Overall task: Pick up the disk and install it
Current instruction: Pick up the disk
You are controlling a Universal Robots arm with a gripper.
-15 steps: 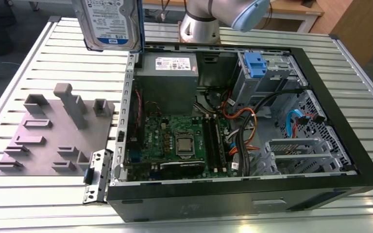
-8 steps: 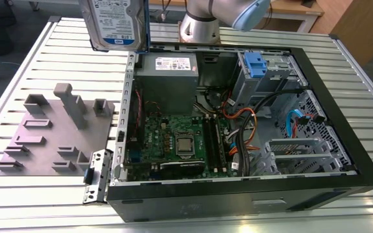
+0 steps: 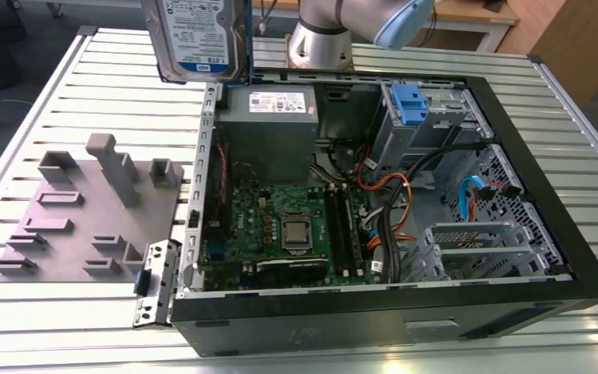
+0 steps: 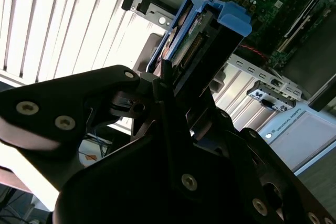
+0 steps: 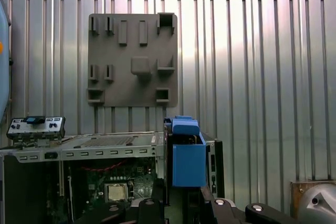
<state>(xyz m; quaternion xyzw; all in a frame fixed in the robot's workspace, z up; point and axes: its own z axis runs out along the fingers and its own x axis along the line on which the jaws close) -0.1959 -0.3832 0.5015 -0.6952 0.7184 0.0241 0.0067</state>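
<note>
The disk [image 3: 197,37] hangs upright in the air above the far corner of the open computer case [image 3: 382,312], on the exterior view's left. Its white-and-blue label faces the camera, and a blue rail runs along its edge. In the second wrist view my gripper [image 4: 184,85] is shut on the disk [image 4: 197,43], seen edge-on with its blue caddy frame and connector showing. In the first wrist view the caddy's blue end [image 5: 187,153] sticks out past the gripper [image 5: 178,205], over the case's edge.
Inside the case lie a green motherboard [image 3: 289,226], a grey power supply [image 3: 268,117], and a drive cage holding a blue bracket [image 3: 408,105]. A grey fixture plate [image 3: 81,210] with upright holders lies beside the case on the slatted metal table [image 3: 590,195]. The arm's base [image 3: 320,43] stands behind.
</note>
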